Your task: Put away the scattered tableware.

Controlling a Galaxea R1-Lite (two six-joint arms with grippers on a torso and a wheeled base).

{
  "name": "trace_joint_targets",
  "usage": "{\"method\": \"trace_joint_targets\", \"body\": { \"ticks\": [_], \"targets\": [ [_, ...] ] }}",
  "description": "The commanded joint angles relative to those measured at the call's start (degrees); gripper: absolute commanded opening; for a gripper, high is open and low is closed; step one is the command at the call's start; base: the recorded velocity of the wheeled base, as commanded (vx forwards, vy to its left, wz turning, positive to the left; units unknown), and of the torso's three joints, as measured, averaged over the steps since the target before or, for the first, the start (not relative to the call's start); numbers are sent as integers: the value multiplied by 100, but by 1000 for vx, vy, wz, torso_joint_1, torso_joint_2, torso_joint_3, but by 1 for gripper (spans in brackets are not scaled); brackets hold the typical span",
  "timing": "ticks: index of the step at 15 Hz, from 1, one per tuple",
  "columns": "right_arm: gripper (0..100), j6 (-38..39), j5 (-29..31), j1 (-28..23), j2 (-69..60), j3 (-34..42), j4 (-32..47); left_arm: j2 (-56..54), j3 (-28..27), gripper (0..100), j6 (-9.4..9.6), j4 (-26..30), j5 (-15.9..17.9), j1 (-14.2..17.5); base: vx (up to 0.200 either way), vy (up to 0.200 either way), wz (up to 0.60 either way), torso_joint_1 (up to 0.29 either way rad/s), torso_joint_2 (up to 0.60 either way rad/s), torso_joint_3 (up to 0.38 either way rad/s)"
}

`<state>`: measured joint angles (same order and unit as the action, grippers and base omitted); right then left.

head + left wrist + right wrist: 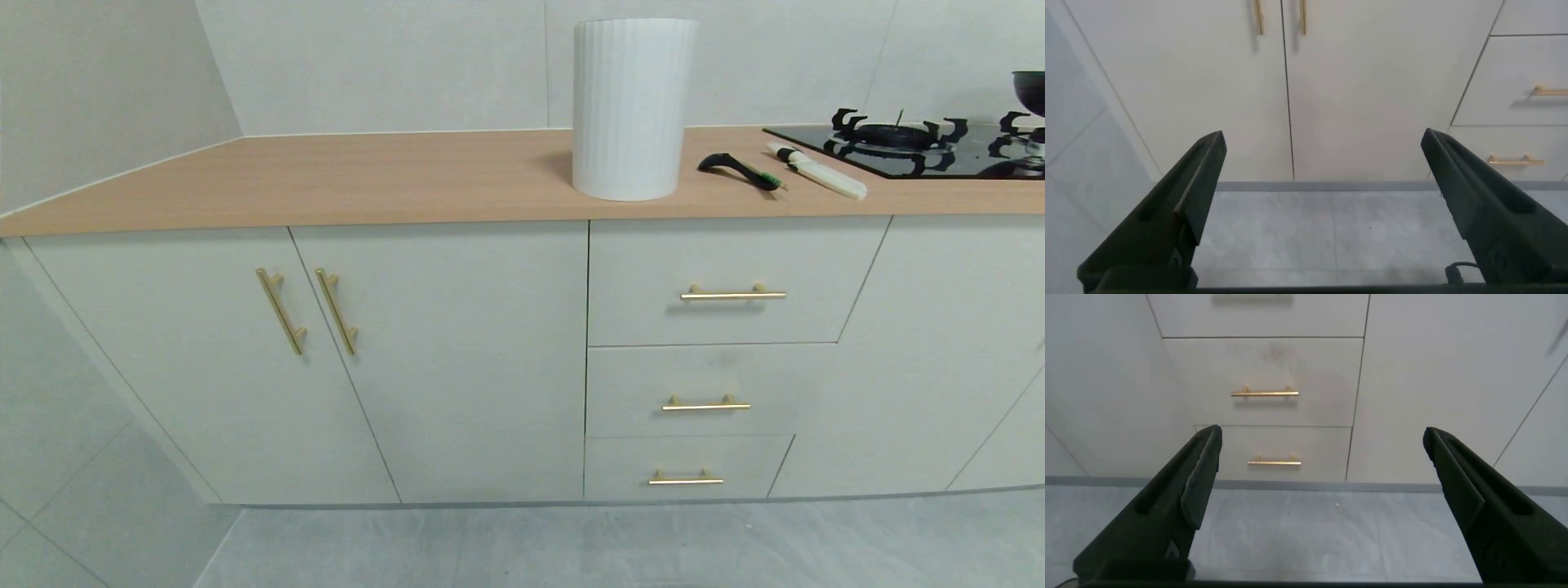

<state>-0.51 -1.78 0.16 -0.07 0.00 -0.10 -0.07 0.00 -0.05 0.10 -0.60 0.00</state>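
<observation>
Countertop: bare wood at L, with 2 cupboard doors shut beneath it. Centre: a white ribbed container was stood upright near the front edge. Just R of it, 2 utensils were laid on the top, near each other but apart: a black-handled utensil and a pale utensil, the latter's far end lying beside the hob. Below them, 3 drawers were shut.

Progress, as judged: nothing was put away yet. Both utensils were left to be picked up & stowed, prob. in the container or a drawer.

Arms: the left gripper was held low over the floor, pointed at the cupboard doors. The right gripper was held likewise, pointed at the lower drawers. Fingers of each were spread wide with nothing between them. Both were judged well apart from the utensils.
</observation>
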Motion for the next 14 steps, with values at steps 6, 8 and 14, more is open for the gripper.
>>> {"method": "trace_joint_targets", "body": {
  "ticks": [6, 8, 14],
  "targets": [
    [100, -19, -7, 2, 7, 0, 1, 7, 0, 100, -4, -1, -2, 0, 0, 0, 0, 0, 0, 0],
    [100, -28, -15, 2, 7, 0, 1, 7, 0, 100, -4, -1, -11, 0, 0, 0, 0, 0, 0, 0],
    [100, 245, -68, 19, 42, -536, -69, 7, 0, 100, -4, -1, -11, 0, 0, 0, 0, 0, 0, 0]
  ]
}}
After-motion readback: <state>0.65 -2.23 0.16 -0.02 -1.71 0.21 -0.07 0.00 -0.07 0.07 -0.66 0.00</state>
